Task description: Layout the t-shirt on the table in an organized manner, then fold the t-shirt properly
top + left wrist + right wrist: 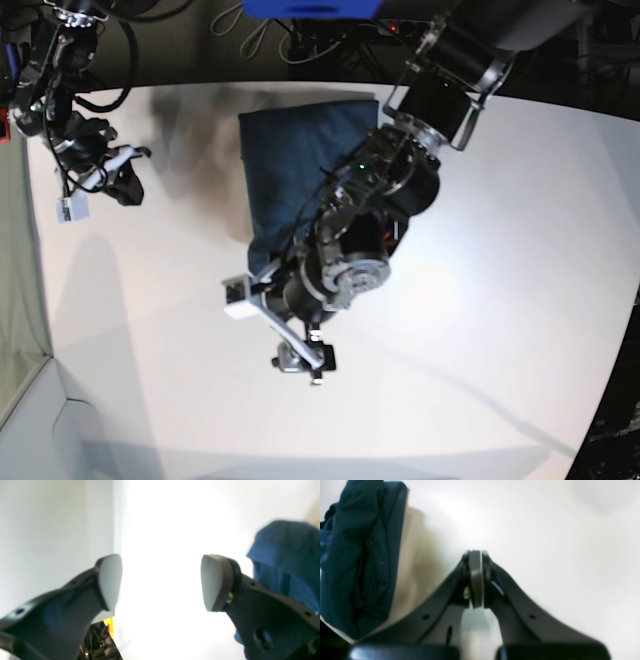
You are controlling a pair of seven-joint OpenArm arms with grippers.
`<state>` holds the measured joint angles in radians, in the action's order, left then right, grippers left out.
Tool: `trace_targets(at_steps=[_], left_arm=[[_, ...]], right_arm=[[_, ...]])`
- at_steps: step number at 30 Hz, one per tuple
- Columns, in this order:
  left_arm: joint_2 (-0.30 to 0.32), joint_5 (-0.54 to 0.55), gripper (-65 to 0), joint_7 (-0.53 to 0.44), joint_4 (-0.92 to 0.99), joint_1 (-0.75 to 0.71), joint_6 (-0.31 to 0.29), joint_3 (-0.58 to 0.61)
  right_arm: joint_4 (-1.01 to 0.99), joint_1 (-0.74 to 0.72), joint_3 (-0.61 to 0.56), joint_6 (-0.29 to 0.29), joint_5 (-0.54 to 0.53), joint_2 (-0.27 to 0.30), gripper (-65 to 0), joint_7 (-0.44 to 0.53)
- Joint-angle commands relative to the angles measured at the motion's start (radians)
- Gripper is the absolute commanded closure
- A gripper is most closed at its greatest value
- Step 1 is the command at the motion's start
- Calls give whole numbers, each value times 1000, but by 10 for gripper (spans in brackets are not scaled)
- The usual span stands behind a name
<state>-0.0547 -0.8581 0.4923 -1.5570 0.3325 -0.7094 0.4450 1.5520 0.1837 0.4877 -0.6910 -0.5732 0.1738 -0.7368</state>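
Observation:
The dark navy t-shirt [300, 160] lies as a folded rectangle on the white table [480, 330], toward the back middle. My left arm reaches over the shirt's front right part and hides it. Its gripper [305, 362] hangs just in front of the shirt's near edge. In the left wrist view this gripper [161, 582] is open with only bare table between its pads, and the t-shirt [282, 562] sits to its right. My right gripper [122, 182] is at the far left, away from the cloth. In its own view it [475, 577] is shut on nothing, with the t-shirt [357, 555] bunched at the left.
Cables [300, 45] run along the dark back edge of the table. A blue object [310, 8] sits at the top of the base view. The table's curved edge [610, 380] runs down the right. Yellow and red gear [106, 627] shows beyond a table edge.

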Motion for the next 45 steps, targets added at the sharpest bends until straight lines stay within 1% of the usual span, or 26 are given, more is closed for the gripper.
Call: trace_targets(at_steps=[1, 3, 7, 9, 11, 13, 16, 17, 20, 23, 26, 30, 33, 38, 41, 44, 45], left_arm=[[-9, -8, -472, -2, -44, 23, 11, -36], [-9, -5, -472, -2, -95, 3, 11, -113], [-9, 0, -468, -2, -196, -63, 11, -360], [-9, 1, -429, -2, -233, -100, 11, -469], [-9, 3, -345, -2, -273, -158, 11, -565], [-9, 20, -228, -2, -311, -214, 11, -657], [-9, 87, -39, -1, -383, -307, 11, -780], [-10, 109, 0, 1, -411, -339, 11, -819], [-15, 161, -16, 70, -458, -431, 11, -892], [-14, 222, 0, 158, -469, -533, 11, -943], [-30, 303, 0, 187, -469, -655, 11, -1001], [-102, 388, 0, 150, -471, -806, 11, -1083], [-102, 454, 0, 108, -469, -919, 11, -1132], [-102, 636, 0, 88, -455, -1103, 11, -1161], [-102, 705, 0, 88, -408, -1146, 11, -1191], [-102, 721, 0, 84, -293, -1139, 11, -1191], [-84, 725, 0, 69, -234, -1126, 11, -1191]], right_arm=[[17, -6, 4, -7, -21, 14, -6, 24], [17, -3, 4, -7, -21, 16, -6, 24], [17, 1, 3, -7, -20, 19, -4, 24], [18, 15, 3, -7, -20, 19, -3, 24], [51, 43, 3, -7, -17, 39, -3, 27], [92, 79, 3, -7, -17, 51, -3, 27], [176, 145, 15, -7, -15, 73, -3, 33], [204, 173, 22, -7, -15, 82, -3, 30], [268, 239, 61, -7, -15, 80, -3, 32], [313, 319, 111, -7, -17, 66, -3, 32], [324, 396, 164, -7, -17, 43, -3, 29], [324, 495, 205, -7, -17, 8, -3, 33], [324, 566, 245, -7, -17, -32, -3, 35], [305, 621, 289, -7, -15, -87, -3, 36], [261, 623, 294, -7, 6, -107, -2, 36], [183, 600, 286, -7, 86, -139, -2, 52], [149, 580, 280, -7, 114, -150, -2, 73]])
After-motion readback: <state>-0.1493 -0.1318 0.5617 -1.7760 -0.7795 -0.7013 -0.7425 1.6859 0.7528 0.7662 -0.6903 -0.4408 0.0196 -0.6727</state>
